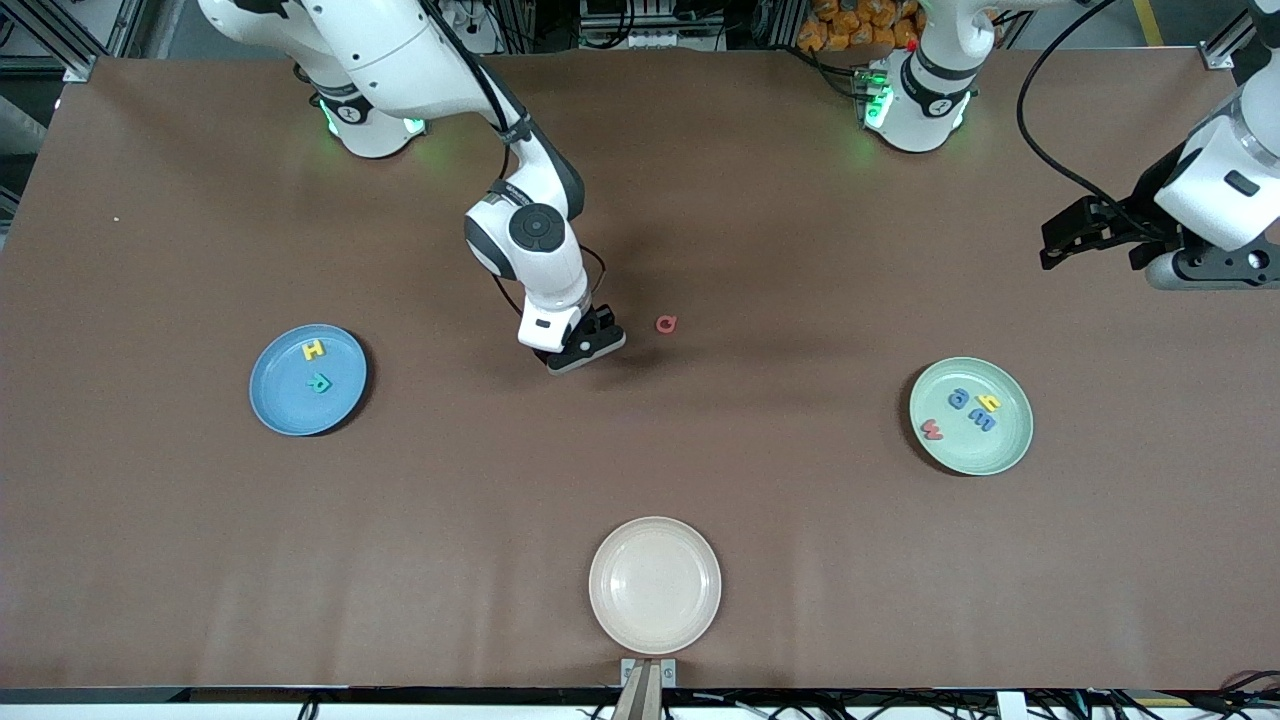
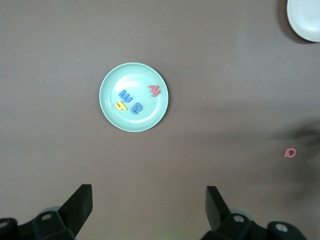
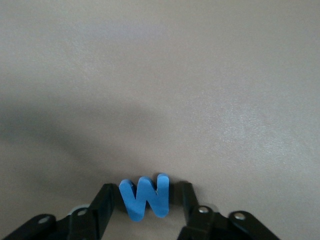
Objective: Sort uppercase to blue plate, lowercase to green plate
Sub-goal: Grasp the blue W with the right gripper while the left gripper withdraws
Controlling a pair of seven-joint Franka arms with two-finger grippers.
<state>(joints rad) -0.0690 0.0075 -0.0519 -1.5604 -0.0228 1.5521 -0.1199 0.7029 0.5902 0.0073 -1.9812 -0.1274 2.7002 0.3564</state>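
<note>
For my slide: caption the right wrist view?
Right gripper straddling the blue W on the brown table, fingers either side.

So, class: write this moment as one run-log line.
right gripper: fingers around blue W, at table | left gripper: open, waiting | blue plate: H, R | green plate: four lowercase | Q: on table

Brown table point(image 1: 700, 200). Directly on it: blue plate point(image 1: 285, 405) toward right arm's end, green plate point(image 1: 990, 445) toward left arm's end, cream plate point(image 1: 655, 585) nearest front camera, red Q point(image 1: 666, 323) mid-table, blue W point(image 3: 144, 195).
</note>
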